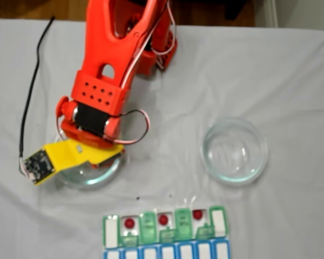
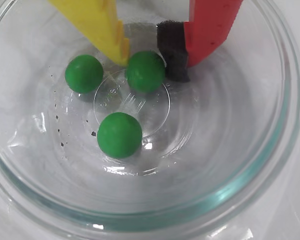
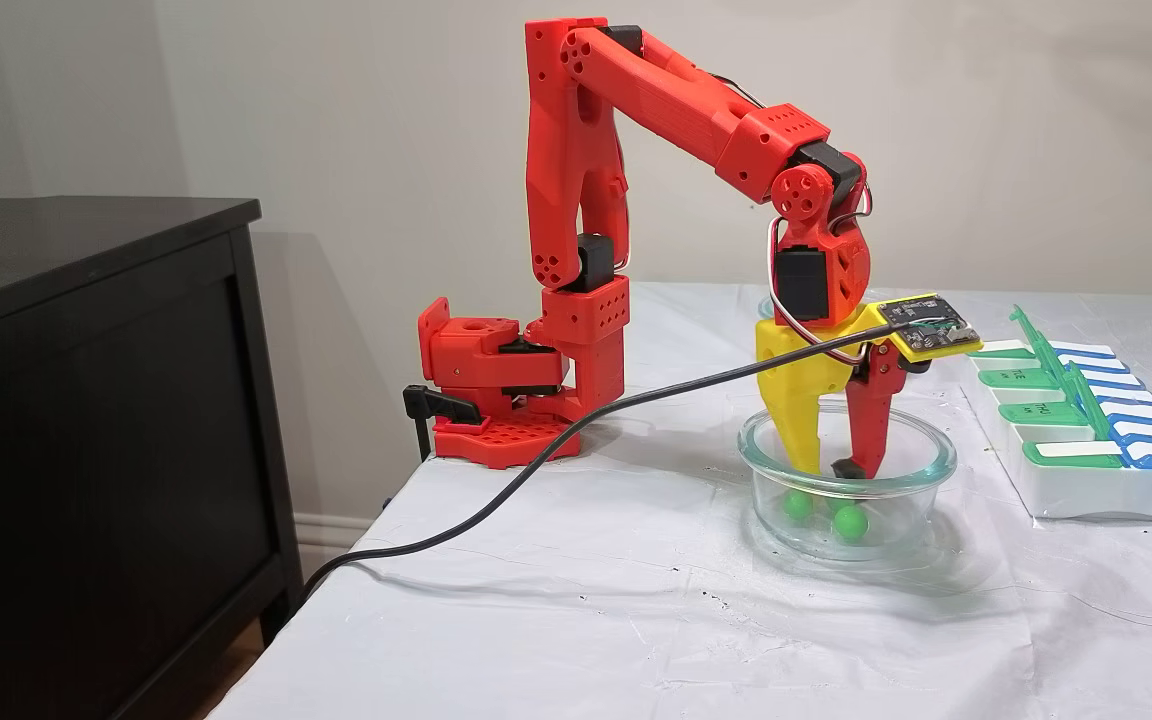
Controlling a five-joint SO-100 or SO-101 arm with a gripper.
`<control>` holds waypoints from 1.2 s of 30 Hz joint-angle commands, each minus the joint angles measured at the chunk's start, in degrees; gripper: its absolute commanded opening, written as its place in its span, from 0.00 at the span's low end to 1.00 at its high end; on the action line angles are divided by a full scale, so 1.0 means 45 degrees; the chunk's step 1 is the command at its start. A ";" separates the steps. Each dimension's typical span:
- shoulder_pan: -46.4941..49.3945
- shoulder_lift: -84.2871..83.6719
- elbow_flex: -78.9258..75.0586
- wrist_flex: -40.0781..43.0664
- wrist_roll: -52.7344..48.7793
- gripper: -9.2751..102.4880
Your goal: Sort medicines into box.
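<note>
Inside the glass dish (image 2: 270, 165), the gripper (image 2: 152, 62) is open around one green ball (image 2: 145, 71) (yellow finger touching it), two more green balls (image 2: 119, 134) loose nearby, three red balls (image 1: 129, 223) already in the box (image 1: 148, 229).

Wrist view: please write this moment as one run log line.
gripper: open, jaws straddle one green ball | glass dish: three green | box: three red balls

Three red medicines (image 1: 163, 219) sit in the box (image 1: 164, 229); three green ones (image 2: 119, 134) lie apart.
</note>
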 commanded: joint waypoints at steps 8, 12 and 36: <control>0.0020 0.0898 -0.0605 -0.0527 -0.0352 0.21; 0.0020 0.0801 -0.0625 -0.0742 -0.0371 0.22; 0.0000 0.0215 -0.0859 -0.1191 -0.0215 0.11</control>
